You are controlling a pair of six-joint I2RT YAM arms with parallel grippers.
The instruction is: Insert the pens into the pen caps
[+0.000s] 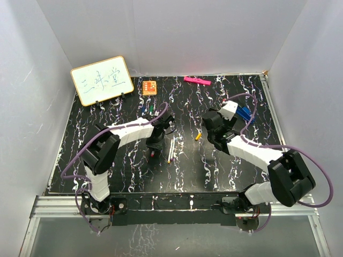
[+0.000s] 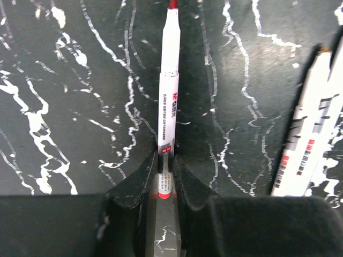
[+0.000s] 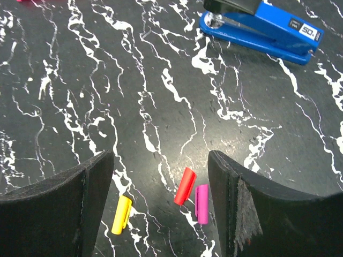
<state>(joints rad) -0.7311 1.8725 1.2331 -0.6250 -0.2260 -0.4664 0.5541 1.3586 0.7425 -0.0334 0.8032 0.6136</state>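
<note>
Gripping one white-barrelled pen in my left claw (image 2: 166, 163) over the black marbled worktop (image 2: 64, 80), with my right claw (image 3: 161, 156) spread wide above three caps.

My left fingers are clamped on the pen (image 2: 169, 91) at its red-ringed rear end. The barrel runs straight away from the wrist, and its red tip is cut off at the view's top edge. My right claw holds nothing. A blue stapler (image 3: 262, 24) lies beyond it. Two more pens (image 2: 311, 139) lie side by side at the right of the left wrist view, partly cropped. Between my right fingers lie a yellow cap (image 3: 121, 214), a red cap (image 3: 185, 186) and a purple cap (image 3: 201, 203), the last two just beside each other.
</note>
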